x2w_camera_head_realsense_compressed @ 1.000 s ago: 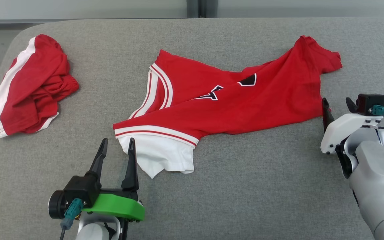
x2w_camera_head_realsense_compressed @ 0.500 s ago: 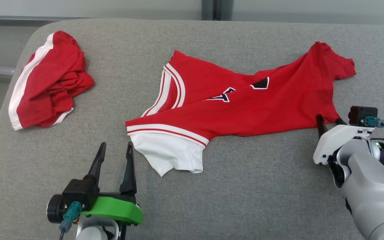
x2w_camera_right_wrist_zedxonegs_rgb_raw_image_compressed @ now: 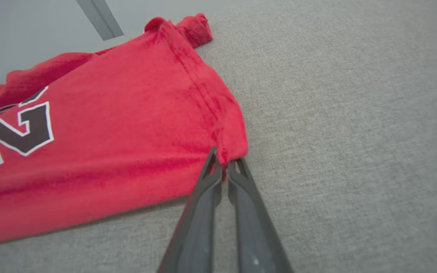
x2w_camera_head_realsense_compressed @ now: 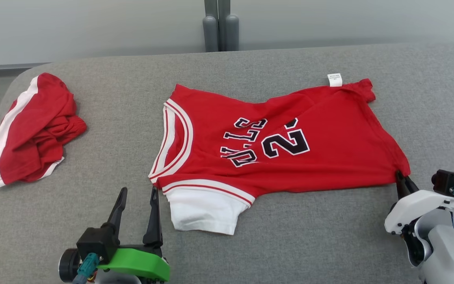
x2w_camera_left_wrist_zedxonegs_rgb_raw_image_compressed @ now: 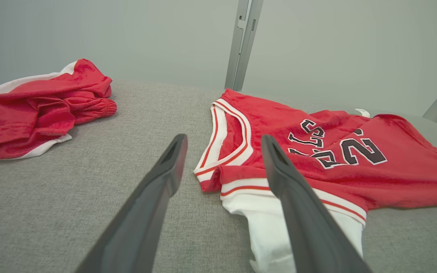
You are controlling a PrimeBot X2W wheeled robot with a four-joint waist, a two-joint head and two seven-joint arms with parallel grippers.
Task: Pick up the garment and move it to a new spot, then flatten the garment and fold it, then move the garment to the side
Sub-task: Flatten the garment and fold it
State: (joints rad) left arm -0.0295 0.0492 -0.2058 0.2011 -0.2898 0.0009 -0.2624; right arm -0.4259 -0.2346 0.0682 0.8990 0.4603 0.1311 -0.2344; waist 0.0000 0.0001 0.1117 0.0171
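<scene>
at the near edge we are holding our left end effector [x2w_camera_head_realsense_compressed: 139, 189] with fingers apart just beside the red jersey [x2w_camera_head_realsense_compressed: 290, 157], which is lying spread mid-counter [x2w_camera_head_realsense_compressed: 290, 244]; our right end effector [x2w_camera_right_wrist_zedxonegs_rgb_raw_image_compressed: 224, 162] is clamping its hem corner, with a crumpled red garment [x2w_camera_head_realsense_compressed: 30, 126] lying far left.

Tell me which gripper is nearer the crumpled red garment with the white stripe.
Left. The left gripper sits open, right of the crumpled red garment and nearer the robot, not touching. The right gripper is far off, shut on the red numbered jersey's corner.
</scene>
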